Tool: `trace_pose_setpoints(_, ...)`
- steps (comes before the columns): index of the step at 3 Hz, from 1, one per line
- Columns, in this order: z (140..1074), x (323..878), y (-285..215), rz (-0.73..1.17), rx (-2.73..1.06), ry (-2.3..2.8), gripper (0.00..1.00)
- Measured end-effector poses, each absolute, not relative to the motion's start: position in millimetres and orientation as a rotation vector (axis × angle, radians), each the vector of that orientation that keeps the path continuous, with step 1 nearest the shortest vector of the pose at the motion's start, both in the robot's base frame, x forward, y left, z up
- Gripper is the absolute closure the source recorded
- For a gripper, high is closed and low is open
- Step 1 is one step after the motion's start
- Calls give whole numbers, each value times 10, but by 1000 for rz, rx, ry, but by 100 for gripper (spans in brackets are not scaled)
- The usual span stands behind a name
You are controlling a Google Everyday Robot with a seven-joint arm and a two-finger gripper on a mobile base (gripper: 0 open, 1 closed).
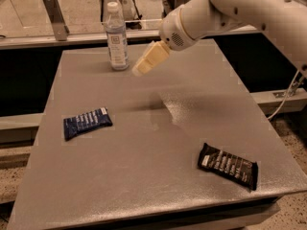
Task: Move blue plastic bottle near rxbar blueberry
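Note:
The blue plastic bottle (116, 36) stands upright at the table's far left, clear with a white cap and a pale label. The rxbar blueberry (87, 122), a flat dark blue wrapper with white lettering, lies at the table's left middle. My gripper (142, 66) hangs above the table just right of the bottle, a short gap from it, on the white arm coming in from the upper right.
A larger black bar wrapper (229, 166) lies at the front right of the grey table (158, 186). A metal rail and post (53, 14) run behind the far edge. A cable (287, 96) hangs at the right.

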State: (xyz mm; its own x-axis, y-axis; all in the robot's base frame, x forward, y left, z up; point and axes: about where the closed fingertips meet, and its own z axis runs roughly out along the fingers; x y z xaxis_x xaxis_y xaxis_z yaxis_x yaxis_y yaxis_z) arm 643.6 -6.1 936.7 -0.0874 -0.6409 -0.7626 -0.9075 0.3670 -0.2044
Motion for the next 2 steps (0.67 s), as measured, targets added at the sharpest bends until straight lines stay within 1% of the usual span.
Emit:
trace_pose_setpoints(1, 9339, 6706, 284, 456, -1284, 1790, 0)
trace_pose_setpoints(2, 9242, 7043, 536, 449, -1183, 1790, 0)
